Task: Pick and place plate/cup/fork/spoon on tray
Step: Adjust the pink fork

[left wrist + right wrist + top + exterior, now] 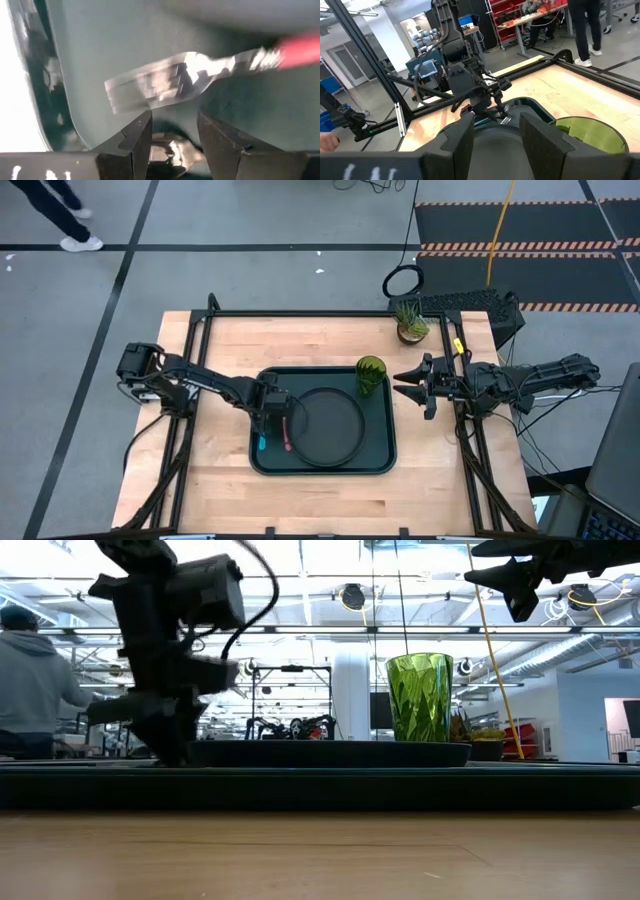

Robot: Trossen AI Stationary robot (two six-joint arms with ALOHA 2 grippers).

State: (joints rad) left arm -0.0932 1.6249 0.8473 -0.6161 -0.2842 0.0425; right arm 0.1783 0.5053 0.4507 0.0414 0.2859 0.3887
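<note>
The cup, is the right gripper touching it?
Apart. The high view shows the right gripper beside the tray, with a bare strip of tray between its fingertips and the cup. The low view shows it raised above the cup.

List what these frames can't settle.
- Spoon: in the high view only a sliver of blue handle shows beside the left gripper; in the left wrist view its bowl sits half hidden between the fingers, so contact is unclear.
- Fork: tines are motion-blurred in the left wrist view.
- Cutlery: hidden in the low view behind the tray lip.
- Right gripper: cut by the low view's top edge.
</note>
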